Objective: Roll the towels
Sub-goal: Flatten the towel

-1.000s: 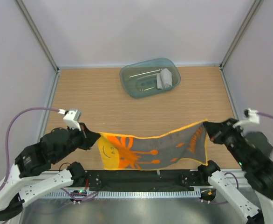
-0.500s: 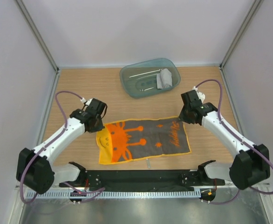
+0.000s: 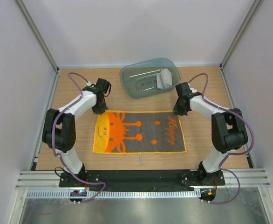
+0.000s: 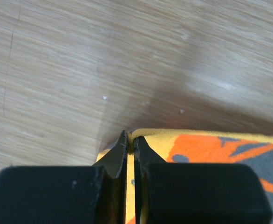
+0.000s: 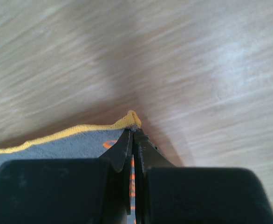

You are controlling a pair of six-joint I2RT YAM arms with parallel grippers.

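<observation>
The orange towel [image 3: 139, 133] lies flat on the table [image 3: 141, 102] — left jaws clamp its far left corner, right jaws its far right. A grey towel [image 3: 164, 79] sits in the tray [image 3: 135, 80].

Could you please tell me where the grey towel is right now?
In the top view, the grey towel lies in the right end of the teal tray, far back on the table, beyond the spread yellow-orange towel.
</observation>
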